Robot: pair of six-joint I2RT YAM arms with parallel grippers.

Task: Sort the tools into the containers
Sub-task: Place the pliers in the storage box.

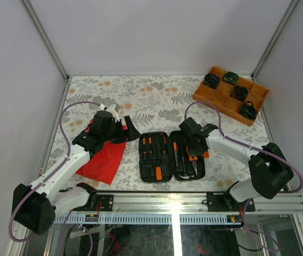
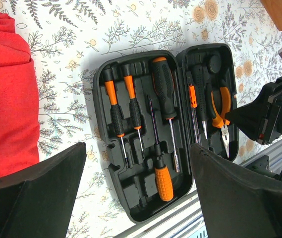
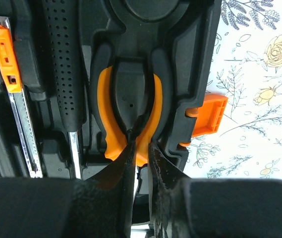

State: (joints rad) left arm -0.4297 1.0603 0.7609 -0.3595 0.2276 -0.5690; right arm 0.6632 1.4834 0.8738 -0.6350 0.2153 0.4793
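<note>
Since the case (image 2: 136, 210) lies open and flat at the near middle of the surface (image 1: 156, 96), every moulded slot faces up and you can work straight down into it. The right fingers (image 3: 126, 168) are drawn almost together, with only a sliver between them. They straddle the pliers (image 3: 106, 114) just where the orange handles meet the head, and they look clamped on that narrow part. That is a sensible place to hold, I'd judge. The head is slim enough to pinch, and the handles are left free to drop into their curved recess in the right half of the case, beside the orange latch (image 3: 210, 114). The pliers look seated or very nearly so, and you can see the nose beyond the fingers. The screwdrivers (image 2: 163, 89) lie in their own slots in the left half, three shafts pointing near and one far. Your left fingers (image 2: 41, 188) are spread wide and hold nothing. They hang over the near-left area by the red cloth (image 1: 106, 160), just left of the case and out of the right arm's way. The orange tray (image 1: 202, 95) sits far right, well apart from all this.
</note>
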